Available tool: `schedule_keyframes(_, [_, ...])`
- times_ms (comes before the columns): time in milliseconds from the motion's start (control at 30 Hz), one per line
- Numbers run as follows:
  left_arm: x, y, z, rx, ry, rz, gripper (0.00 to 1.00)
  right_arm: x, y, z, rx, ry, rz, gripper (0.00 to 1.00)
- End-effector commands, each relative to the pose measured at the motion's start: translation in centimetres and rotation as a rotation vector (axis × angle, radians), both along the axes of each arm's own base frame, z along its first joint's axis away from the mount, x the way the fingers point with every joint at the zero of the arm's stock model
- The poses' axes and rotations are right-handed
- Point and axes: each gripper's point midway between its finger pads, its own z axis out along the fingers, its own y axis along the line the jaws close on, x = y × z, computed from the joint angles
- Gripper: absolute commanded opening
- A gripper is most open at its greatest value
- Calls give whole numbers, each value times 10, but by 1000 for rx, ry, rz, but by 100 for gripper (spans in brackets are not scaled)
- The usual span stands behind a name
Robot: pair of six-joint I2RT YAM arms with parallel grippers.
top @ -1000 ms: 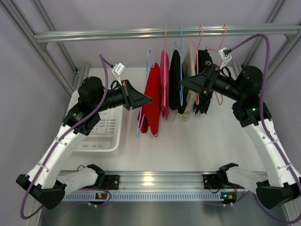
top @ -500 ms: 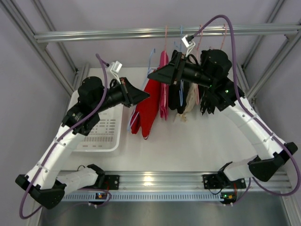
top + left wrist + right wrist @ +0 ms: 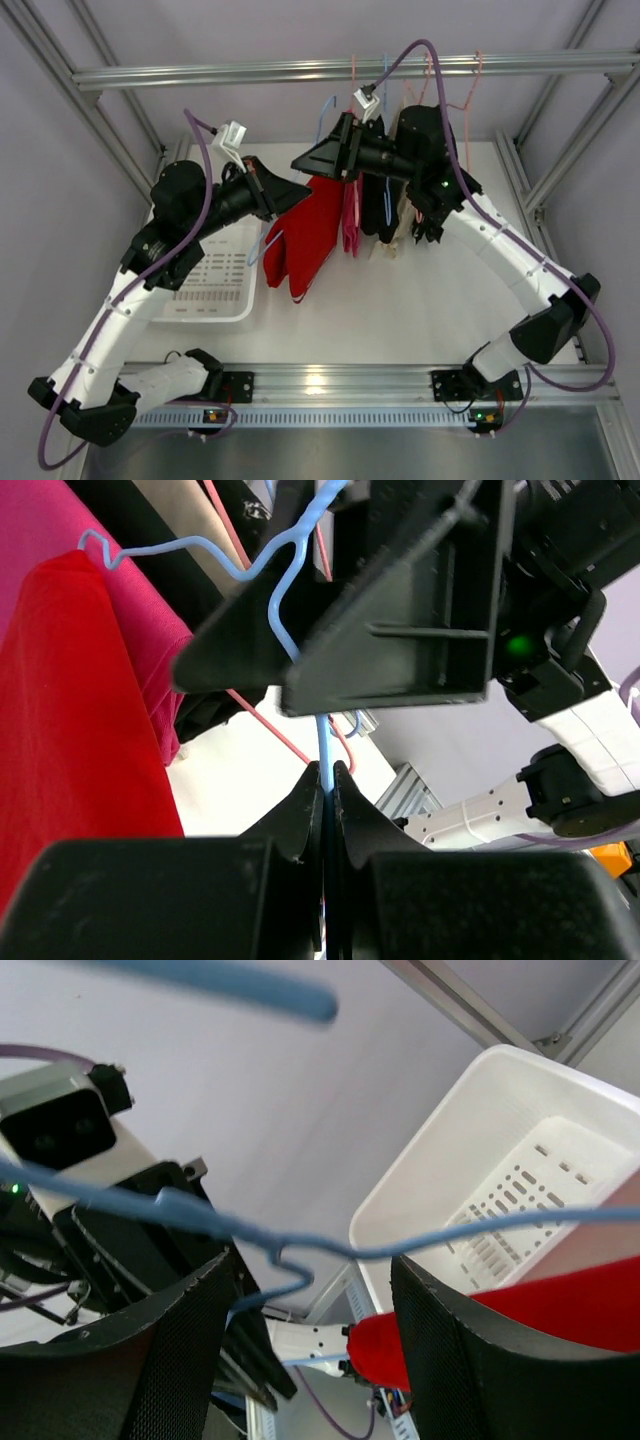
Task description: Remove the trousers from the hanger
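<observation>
The red trousers (image 3: pixel 300 240) hang over the light-blue wire hanger (image 3: pixel 326 108), left of the other garments. My left gripper (image 3: pixel 303 193) is shut on the hanger's wire; in the left wrist view the jaws (image 3: pixel 328 772) pinch the blue wire, with the trousers (image 3: pixel 70 740) at the left. My right gripper (image 3: pixel 299 165) is open just above the left one, at the hanger's upper part. In the right wrist view the blue wire (image 3: pixel 300 1245) crosses between the open fingers (image 3: pixel 190 1360), touching neither, with the trousers (image 3: pixel 560 1305) low at the right.
A pink garment (image 3: pixel 351 215), a black one (image 3: pixel 372 200), a beige one (image 3: pixel 405 215) and another black one (image 3: pixel 432 225) hang on their hangers from the rail (image 3: pixel 250 72). A white basket (image 3: pixel 215 285) sits on the table at the left.
My right arm has swung left across the hanging garments to the blue hanger. My left gripper has turned the hanger and the trousers a little, still beside the pink garment.
</observation>
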Motion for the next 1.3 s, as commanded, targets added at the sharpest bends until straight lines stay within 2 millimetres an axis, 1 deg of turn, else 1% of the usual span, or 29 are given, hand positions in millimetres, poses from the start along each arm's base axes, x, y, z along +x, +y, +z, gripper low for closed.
schedule_keyframes(0, [-28, 16, 81, -152, -286, -9, 0, -7, 19, 39, 92, -50, 39, 63])
schedule_keyframes(67, [-31, 17, 80, -148, -291, -12, 0, -11, 32, 45, 107, -54, 66, 62])
schedule_keyframes(100, [-31, 17, 78, -145, -287, -14, 0, -12, 41, 40, 103, -41, 81, 61])
schedule_keyframes(167, [-31, 16, 74, -136, -283, -20, 0, -13, 48, 47, 117, -50, 91, 58])
schedule_keyframes(200, [-32, 17, 72, -133, -280, -20, 0, -14, 54, 45, 117, -45, 103, 51])
schedule_keyframes(267, [-33, 19, 68, -119, -285, -12, 0, -19, 59, 51, 132, -59, 119, 42])
schedule_keyframes(333, [-29, 22, 65, -98, -295, 12, 0, -25, 62, 55, 139, -69, 138, 36])
schedule_keyframes(367, [-28, 23, 61, -83, -288, 20, 0, -26, 62, 57, 141, -80, 141, 26])
schedule_keyframes(400, [-26, 25, 59, -77, -286, 37, 1, -30, 62, 58, 142, -84, 146, 19])
schedule_keyframes(433, [-24, 26, 56, -60, -291, 47, 14, -32, 60, 61, 146, -92, 148, 15])
schedule_keyframes(500, [-22, 33, 52, -38, -303, 86, 30, -37, 55, 67, 151, -120, 151, 2])
schedule_keyframes(533, [-21, 35, 50, -26, -308, 99, 64, -39, 53, 69, 153, -130, 155, 0])
schedule_keyframes(567, [-25, 41, 50, -19, -324, 116, 85, -42, 51, 71, 152, -147, 159, 0])
schedule_keyframes(600, [-22, 49, 49, 2, -342, 158, 99, -48, 46, 74, 158, -164, 164, 0])
schedule_keyframes(633, [-25, 57, 50, 10, -354, 189, 99, -55, 39, 80, 165, -195, 174, 0])
schedule_keyframes(667, [-24, 64, 53, 11, -368, 223, 99, -55, 40, 77, 159, -199, 181, 0])
schedule_keyframes(733, [-19, 83, 54, 43, -366, 328, 99, -61, 30, 79, 158, -223, 189, 0])
schedule_keyframes(767, [-23, 91, 60, 42, -380, 355, 99, -62, 29, 78, 155, -231, 189, 0])
schedule_keyframes(867, [-29, 103, 58, 134, -458, 376, 99, -66, 19, 81, 159, -247, 187, 0])
schedule_keyframes(933, [-29, 108, 44, 228, -509, 374, 99, -68, 15, 87, 172, -256, 192, 0])
schedule_keyframes(967, [-33, 116, 42, 246, -534, 398, 99, -71, 13, 94, 196, -270, 202, 0])
schedule_keyframes(1000, [-27, 115, 20, 318, -549, 392, 99, -75, 11, 100, 209, -285, 214, 0])
schedule_keyframes(1033, [-32, 125, 18, 334, -582, 425, 99, -79, 9, 104, 222, -295, 224, 0])
schedule_keyframes(1100, [-32, 129, -5, 432, -646, 409, 99, -86, 5, 118, 265, -331, 246, 0])
schedule_keyframes(1133, [-31, 130, -33, 479, -642, 398, 99, -91, 4, 122, 279, -340, 267, 0])
schedule_keyframes(1167, [-31, 131, -42, 497, -662, 398, 99, -95, 1, 129, 304, -365, 276, 0])
schedule_keyframes(1200, [-35, 126, -52, 521, -706, 350, 98, -98, -1, 134, 318, -376, 284, 0])
schedule_keyframes(1233, [-37, 123, -76, 541, -711, 319, 98, -101, -2, 138, 327, -386, 294, 0])
schedule_keyframes(1267, [-39, 120, -77, 523, -744, 307, 98, -102, -2, 141, 337, -388, 297, 0])
